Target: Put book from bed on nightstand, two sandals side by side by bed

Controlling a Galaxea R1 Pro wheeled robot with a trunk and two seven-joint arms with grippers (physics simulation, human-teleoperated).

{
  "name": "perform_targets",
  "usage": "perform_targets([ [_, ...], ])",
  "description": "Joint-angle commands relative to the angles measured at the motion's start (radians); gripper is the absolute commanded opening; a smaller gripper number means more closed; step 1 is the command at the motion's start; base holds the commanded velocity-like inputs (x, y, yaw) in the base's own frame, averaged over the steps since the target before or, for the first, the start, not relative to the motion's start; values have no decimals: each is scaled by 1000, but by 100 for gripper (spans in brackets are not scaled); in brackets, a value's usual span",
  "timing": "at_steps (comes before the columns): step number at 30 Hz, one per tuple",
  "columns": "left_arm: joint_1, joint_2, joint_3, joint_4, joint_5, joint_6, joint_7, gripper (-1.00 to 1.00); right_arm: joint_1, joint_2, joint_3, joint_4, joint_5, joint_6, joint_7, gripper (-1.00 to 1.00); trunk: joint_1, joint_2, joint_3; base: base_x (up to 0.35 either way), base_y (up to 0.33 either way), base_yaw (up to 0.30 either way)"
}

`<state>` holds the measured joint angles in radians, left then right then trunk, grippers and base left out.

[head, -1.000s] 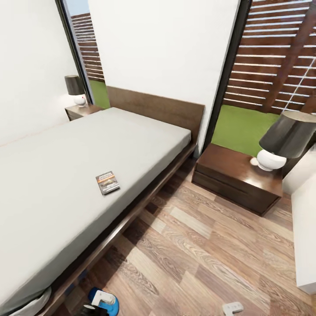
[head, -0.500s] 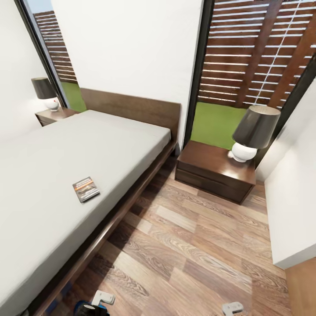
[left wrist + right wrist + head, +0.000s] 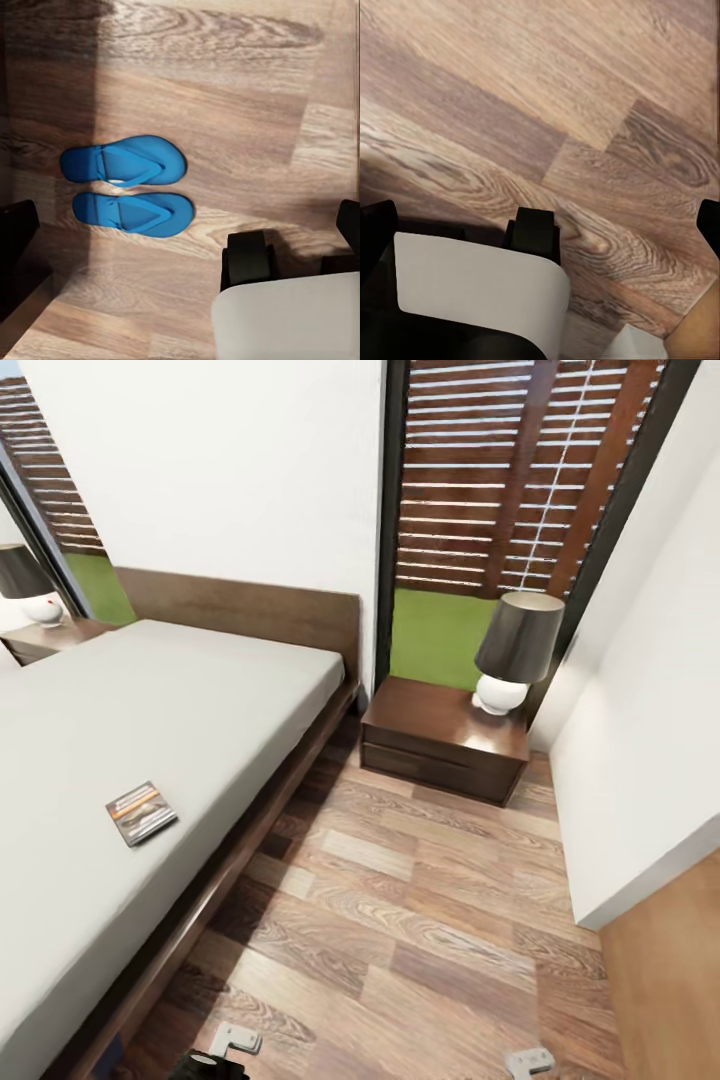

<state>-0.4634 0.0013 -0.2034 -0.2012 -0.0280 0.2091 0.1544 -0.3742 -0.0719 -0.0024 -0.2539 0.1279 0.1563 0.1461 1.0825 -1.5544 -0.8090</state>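
Note:
The book (image 3: pixel 140 812) lies flat on the light-grey bed (image 3: pixel 200 700), near its floor-side edge. One nightstand (image 3: pixel 445 740) stands beside the headboard and carries a dark-shaded lamp (image 3: pixel 515 650). The other nightstand (image 3: pixel 45 638) is on the bed's far side. Two blue sandals (image 3: pixel 124 163) (image 3: pixel 133 212) lie side by side on the wood floor, below my left gripper (image 3: pixel 184 225), which is open and empty above them. My right gripper (image 3: pixel 542 223) is open over bare floorboards.
A white wall block (image 3: pixel 640 760) and a wooden panel (image 3: pixel 665 980) close off the right side. Plank floor (image 3: pixel 420 900) runs between the bed and this wall up to the nightstand. White parts of my base (image 3: pixel 285 315) sit under both wrists.
The head view has swung to the right, so the bed and book sit further left in the picture. The blue sandal has left its bottom edge. The book has not moved on the bed.

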Motion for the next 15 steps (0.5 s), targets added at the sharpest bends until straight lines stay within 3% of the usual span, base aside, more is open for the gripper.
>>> perform_targets([
  [1,0,0,-5,-2,-3,7,4,100,0,0,-1,-2,10,6,4,100,0,0,-1,0,0,-297],
  [15,0,0,-5,-2,-5,7,3,100,0,0,0,-2,10,5,4,100,0,0,-1,0,0,-297],
])
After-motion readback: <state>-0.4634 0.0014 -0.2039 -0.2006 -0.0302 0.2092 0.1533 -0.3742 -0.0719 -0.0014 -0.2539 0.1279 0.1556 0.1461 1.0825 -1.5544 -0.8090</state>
